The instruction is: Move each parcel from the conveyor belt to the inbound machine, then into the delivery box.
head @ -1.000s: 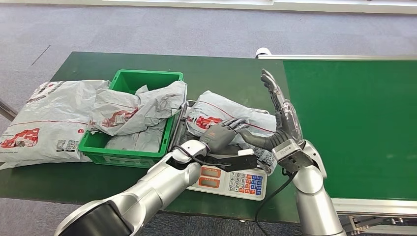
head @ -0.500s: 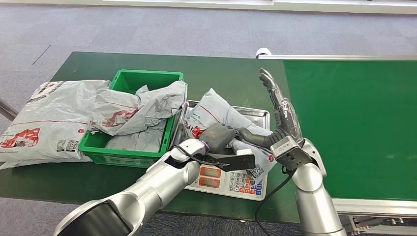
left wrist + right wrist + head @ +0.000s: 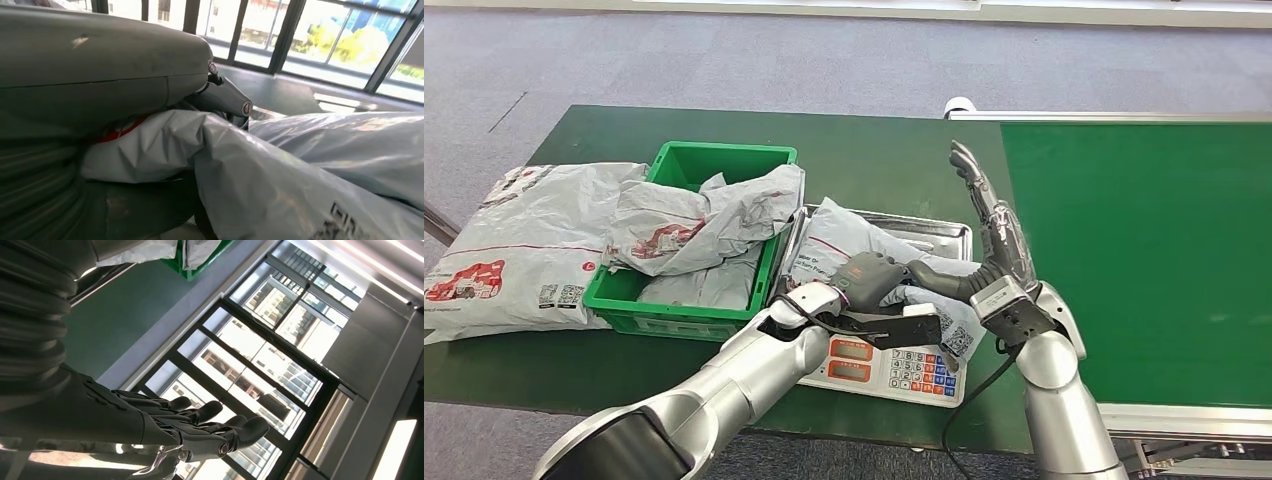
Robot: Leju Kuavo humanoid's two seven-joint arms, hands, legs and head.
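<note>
Parcel (image 3: 849, 240) gripped by left hand (image 3: 866, 278) over scale tray (image 3: 934, 232), right hand (image 3: 989, 225) spread, green table (image 3: 874, 150), grey carpet (image 3: 724, 60)

You were working in a parcel-sorting test hall: a green conveyor belt (image 3: 1144, 250) ran beside a green table (image 3: 864, 140), a weighing scale (image 3: 894, 365) sat at the table's near edge, grey carpet (image 3: 724, 60) covered the floor, and tall office windows (image 3: 260, 365) lined the wall.

The left hand (image 3: 871, 278) hides the middle of the parcel (image 3: 836, 240) and its own fingers.
</note>
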